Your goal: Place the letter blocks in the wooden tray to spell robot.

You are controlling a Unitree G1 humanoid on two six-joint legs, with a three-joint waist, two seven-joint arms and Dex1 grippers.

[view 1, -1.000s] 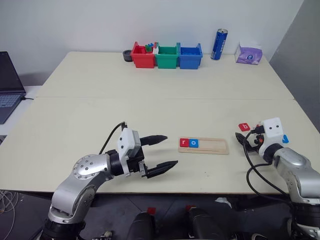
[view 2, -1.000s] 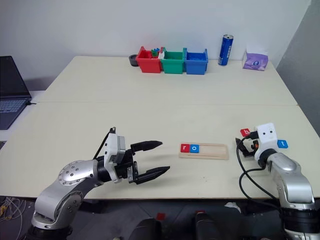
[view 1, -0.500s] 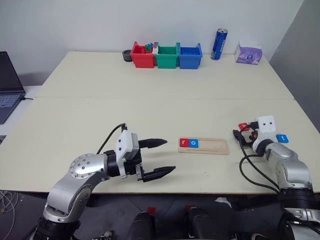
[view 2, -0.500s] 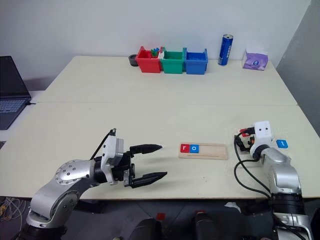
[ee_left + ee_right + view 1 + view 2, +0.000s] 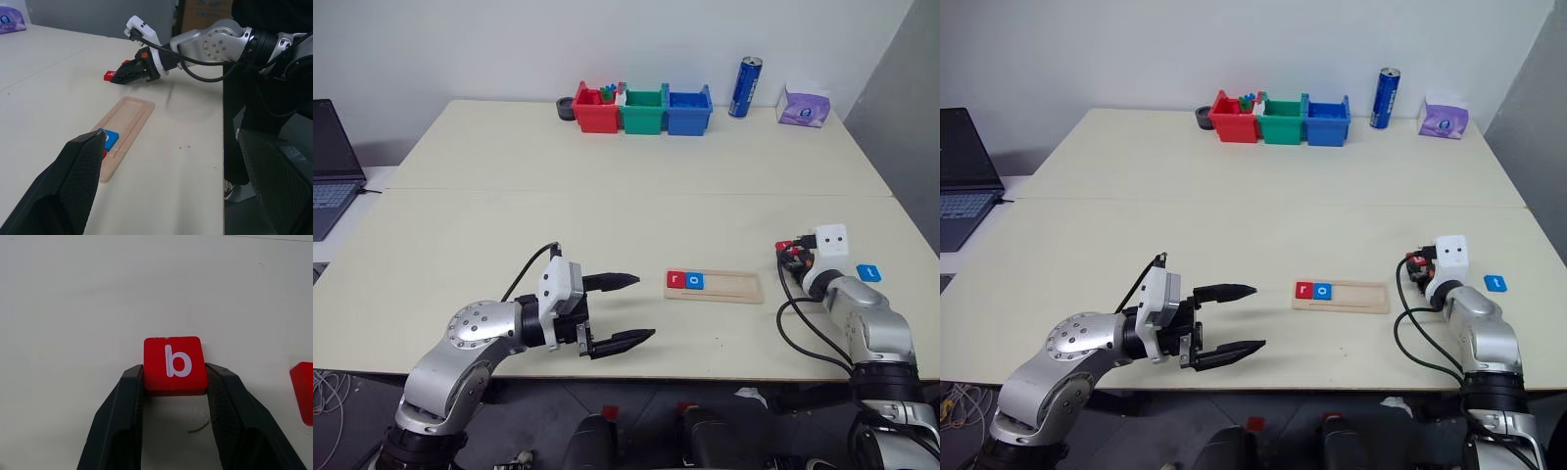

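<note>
one wooden tray [image 5: 715, 286] lies on the table [image 5: 607, 196] in front of the robot, and two letter blocks sit in the left end of its groove side by side: a red r tile [image 5: 675, 280] and a blue o tile [image 5: 694, 281]. a third tile, the red b block [image 5: 173, 364], lies on the table to the right of the tray, and the right gripper [image 5: 173, 382] has its two black fingers pressed against the block's two sides, clamped on it. a fourth tile, blue [image 5: 868, 273], lies further right, and the edge of another red tile [image 5: 304, 391] shows just beside the b block in the right wrist view, so five tiles can be counted at most. the left gripper [image 5: 625, 311] hovers over the table to the left of the tray with its jaws spread wide and nothing between them. at the far edge stand three bins, one red [image 5: 595, 110], one green [image 5: 642, 109] and one blue [image 5: 688, 110], plus one blue can [image 5: 743, 87] and one purple tissue pack [image 5: 802, 108]. compared with a second ago, the right gripper has gone from spread around the b block to closed on it; the left gripper has stayed put.
</note>
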